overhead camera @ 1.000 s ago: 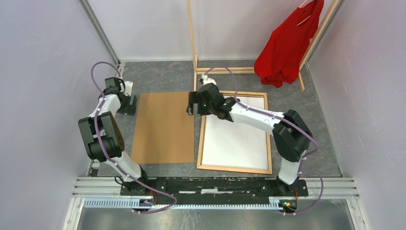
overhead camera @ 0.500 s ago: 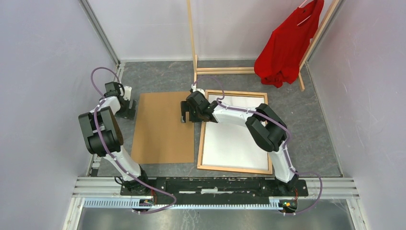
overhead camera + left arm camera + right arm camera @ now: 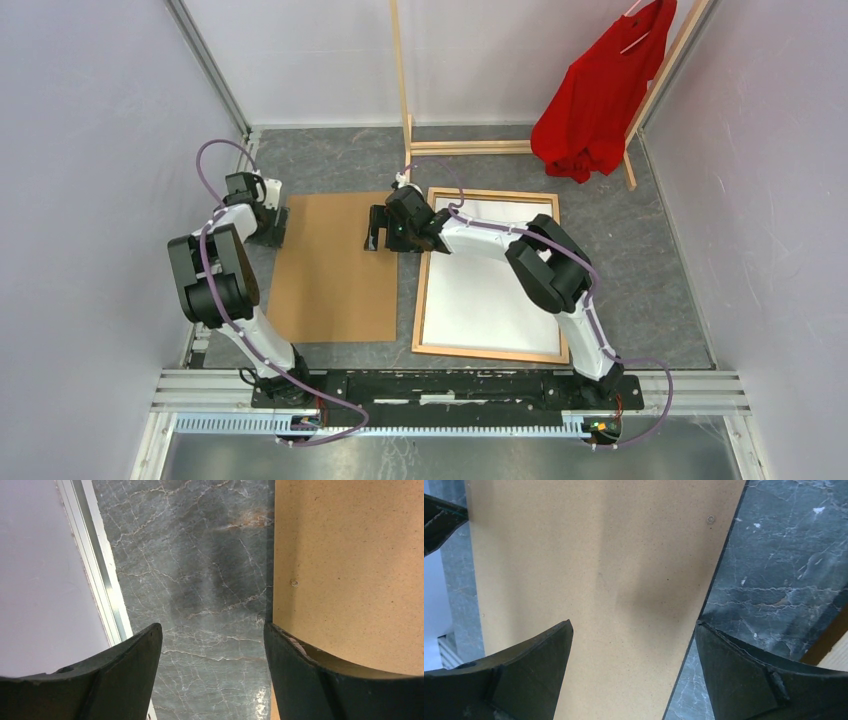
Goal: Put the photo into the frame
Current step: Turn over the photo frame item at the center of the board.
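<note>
The frame (image 3: 421, 290) of orange-brown strips lies flat on the right of the grey floor. The photo (image 3: 490, 290) lies inside it, white back up. A corner of the frame shows at the lower right of the right wrist view (image 3: 825, 639). My right gripper (image 3: 375, 232) is open and empty, its jaws straddling the right edge of the brown backing panel (image 3: 335, 270), left of the frame. In its own view (image 3: 634, 635) one finger is over the panel (image 3: 599, 570), the other over the floor. My left gripper (image 3: 272, 225) is open and empty at the panel's left edge (image 3: 212, 640).
The backing panel (image 3: 350, 570) lies flat left of the frame. A pale wooden clothes rack (image 3: 402, 80) with a red shirt (image 3: 600, 90) stands at the back. Walls close in on both sides, and a metal rail (image 3: 95, 580) runs along the left wall.
My right gripper has moved left from the frame's top-left corner to the panel's right edge. The panel has slid slightly left. My left gripper has barely moved.
</note>
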You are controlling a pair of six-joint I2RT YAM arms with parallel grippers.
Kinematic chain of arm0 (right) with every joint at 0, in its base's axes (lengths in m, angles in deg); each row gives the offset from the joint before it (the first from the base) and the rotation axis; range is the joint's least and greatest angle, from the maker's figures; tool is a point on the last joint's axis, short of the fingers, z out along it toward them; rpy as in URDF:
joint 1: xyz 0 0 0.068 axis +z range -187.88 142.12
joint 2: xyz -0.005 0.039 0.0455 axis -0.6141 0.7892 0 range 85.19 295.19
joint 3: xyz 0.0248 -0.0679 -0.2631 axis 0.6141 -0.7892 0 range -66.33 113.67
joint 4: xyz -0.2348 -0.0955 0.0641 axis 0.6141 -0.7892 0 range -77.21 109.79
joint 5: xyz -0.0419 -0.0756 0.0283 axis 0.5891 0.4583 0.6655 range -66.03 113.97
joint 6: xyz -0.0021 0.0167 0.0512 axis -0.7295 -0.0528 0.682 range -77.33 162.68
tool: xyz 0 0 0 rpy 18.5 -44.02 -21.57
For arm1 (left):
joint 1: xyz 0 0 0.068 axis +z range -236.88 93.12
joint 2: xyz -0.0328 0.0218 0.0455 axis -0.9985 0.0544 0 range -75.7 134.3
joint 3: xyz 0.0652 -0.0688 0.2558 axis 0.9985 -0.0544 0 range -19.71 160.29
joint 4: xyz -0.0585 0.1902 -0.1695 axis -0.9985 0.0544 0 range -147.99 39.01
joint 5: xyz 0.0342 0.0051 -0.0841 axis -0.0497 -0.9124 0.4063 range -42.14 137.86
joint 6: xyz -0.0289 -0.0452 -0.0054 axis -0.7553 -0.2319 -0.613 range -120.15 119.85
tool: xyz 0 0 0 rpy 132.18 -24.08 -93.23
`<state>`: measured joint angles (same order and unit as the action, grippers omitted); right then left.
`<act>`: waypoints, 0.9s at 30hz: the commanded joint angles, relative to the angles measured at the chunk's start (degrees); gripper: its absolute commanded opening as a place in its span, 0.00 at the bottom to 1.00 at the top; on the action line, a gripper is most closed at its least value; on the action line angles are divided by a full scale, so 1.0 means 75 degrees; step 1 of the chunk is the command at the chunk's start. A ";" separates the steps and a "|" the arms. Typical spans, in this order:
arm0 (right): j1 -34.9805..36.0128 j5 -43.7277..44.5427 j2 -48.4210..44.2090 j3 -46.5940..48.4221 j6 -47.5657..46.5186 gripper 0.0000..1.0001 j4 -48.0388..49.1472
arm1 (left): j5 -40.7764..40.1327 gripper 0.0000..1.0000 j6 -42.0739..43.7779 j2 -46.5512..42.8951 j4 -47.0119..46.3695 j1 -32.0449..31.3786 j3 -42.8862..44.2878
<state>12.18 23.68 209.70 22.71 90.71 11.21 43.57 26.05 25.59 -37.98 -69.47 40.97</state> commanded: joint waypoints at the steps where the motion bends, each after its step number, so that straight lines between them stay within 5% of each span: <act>1: -0.0002 -0.1211 0.0127 -0.0091 0.0689 0.98 0.0917 | 0.0716 0.80 -0.0305 0.0607 0.0467 -0.0320 -0.0497; 17: -0.0191 -0.2549 -0.0550 -0.0587 0.2239 0.97 0.3474 | 0.0854 0.55 -0.0096 0.0475 0.0607 -0.0465 -0.0538; 27: -0.0181 -0.2941 -0.0949 -0.0636 0.2943 0.96 0.4588 | 0.0971 0.49 -0.0001 0.0404 0.0702 -0.0517 -0.0556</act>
<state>8.59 9.40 208.47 16.28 106.84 26.93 40.20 27.08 26.05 -41.28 -70.52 39.59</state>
